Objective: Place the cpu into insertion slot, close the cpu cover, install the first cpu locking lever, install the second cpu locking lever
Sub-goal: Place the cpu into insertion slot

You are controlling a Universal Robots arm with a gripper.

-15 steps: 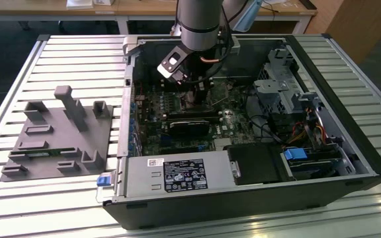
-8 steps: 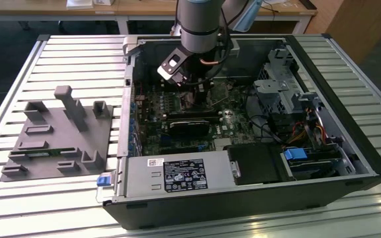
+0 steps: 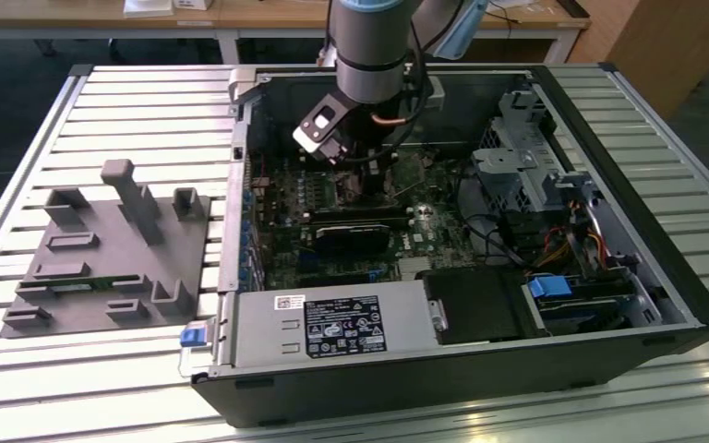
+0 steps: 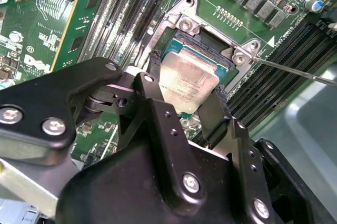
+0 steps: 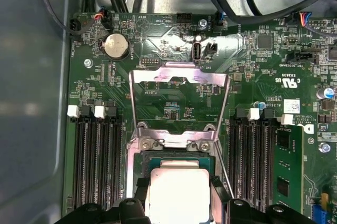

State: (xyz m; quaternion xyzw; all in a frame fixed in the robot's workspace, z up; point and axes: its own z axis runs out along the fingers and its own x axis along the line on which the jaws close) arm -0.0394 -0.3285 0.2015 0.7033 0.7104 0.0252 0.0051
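My gripper (image 4: 188,81) is shut on the cpu (image 4: 189,90), a flat square chip with a dull silver top, its black fingers (image 4: 152,84) pressing two opposite edges. The chip hangs slightly tilted just over the insertion slot (image 4: 185,50); I cannot tell whether they touch. In the first wrist view the cpu (image 5: 176,197) sits between the fingertips of the gripper (image 5: 179,188), with the cpu cover (image 5: 179,74) flipped open and back over the board. A thin locking lever (image 4: 295,70) sticks out free beside the slot. In the exterior view the gripper (image 3: 357,175) is down inside the open computer case.
Memory slots (image 5: 95,166) run along both sides of the socket, with a coin battery (image 5: 116,45) beyond the cover. The case walls (image 3: 237,185), a drive cage (image 3: 521,152) and the power supply (image 3: 330,328) hem in the arm. A grey fixture (image 3: 108,249) lies on the exterior view's left.
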